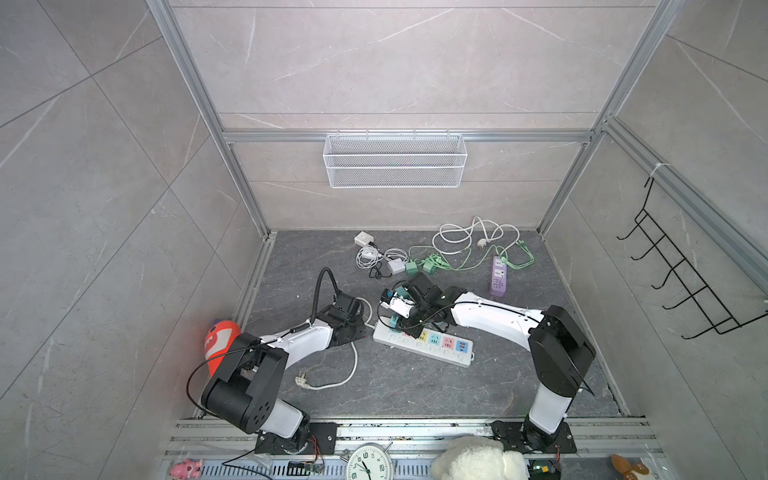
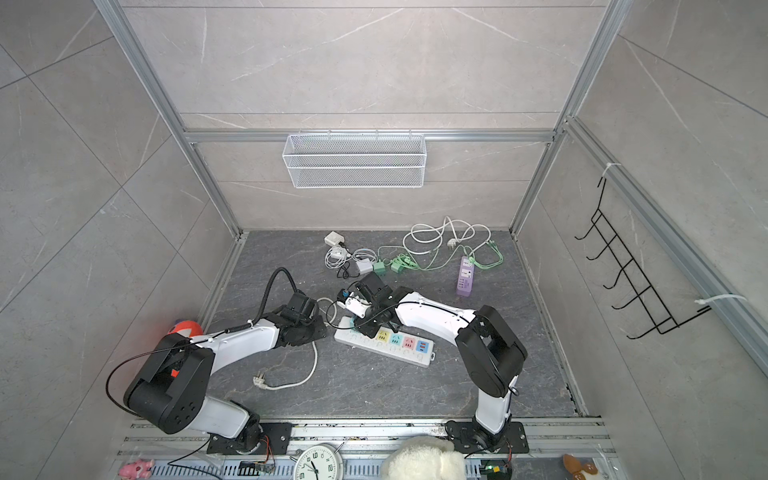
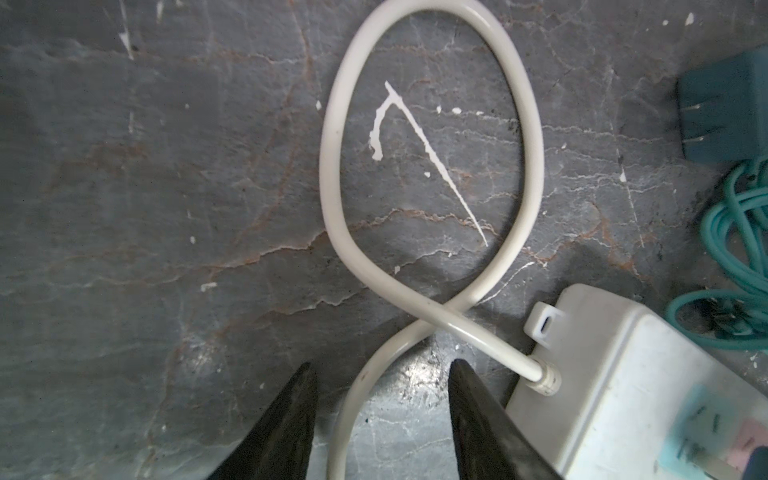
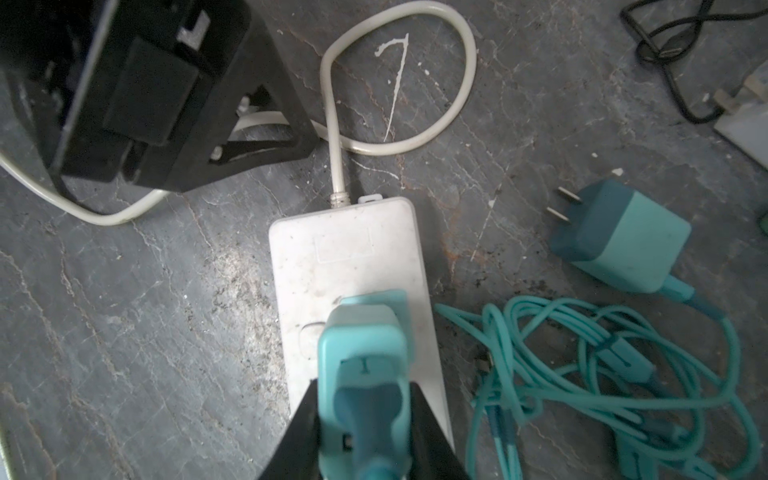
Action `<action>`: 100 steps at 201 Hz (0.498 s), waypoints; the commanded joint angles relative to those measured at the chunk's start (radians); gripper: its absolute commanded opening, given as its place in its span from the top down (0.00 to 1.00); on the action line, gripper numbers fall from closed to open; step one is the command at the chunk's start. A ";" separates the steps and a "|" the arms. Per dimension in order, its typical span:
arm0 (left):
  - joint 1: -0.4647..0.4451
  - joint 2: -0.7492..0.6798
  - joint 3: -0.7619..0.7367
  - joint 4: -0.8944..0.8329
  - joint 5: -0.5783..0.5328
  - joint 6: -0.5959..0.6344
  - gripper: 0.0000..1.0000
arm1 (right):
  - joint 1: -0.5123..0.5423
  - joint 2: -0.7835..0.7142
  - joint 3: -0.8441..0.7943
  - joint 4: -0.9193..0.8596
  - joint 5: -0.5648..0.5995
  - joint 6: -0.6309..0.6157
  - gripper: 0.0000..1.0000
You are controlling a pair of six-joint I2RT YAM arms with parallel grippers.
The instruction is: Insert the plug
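Black fingers [image 4: 300, 424] of the right gripper [image 4: 362, 399] pinch a teal plug [image 4: 361, 345] standing on the end socket of the white power strip [image 4: 349, 249] on the dark floor [image 4: 124, 291]. Nearby, the left gripper [image 3: 381, 374] hangs, fingers spread astride the strip's white cord [image 3: 332, 166]. A second teal charger [image 4: 623, 237] lies just beside the strip.

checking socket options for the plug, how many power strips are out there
2. The white power strip lies in the middle, under the teal plug; the purple power strip lies farther back on the right. None seems hidden.
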 commanded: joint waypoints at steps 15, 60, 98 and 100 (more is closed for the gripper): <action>0.001 0.039 -0.030 -0.077 0.041 0.001 0.46 | 0.007 -0.004 -0.002 -0.015 -0.007 0.013 0.81; 0.001 0.028 -0.037 -0.078 0.037 0.008 0.46 | 0.014 0.020 0.026 -0.009 0.000 0.008 0.81; 0.000 0.050 -0.040 -0.065 0.045 0.006 0.46 | 0.016 -0.010 0.040 -0.011 0.004 0.004 0.81; 0.000 0.050 -0.041 -0.063 0.044 0.006 0.46 | 0.015 -0.012 0.041 -0.011 0.005 0.002 0.81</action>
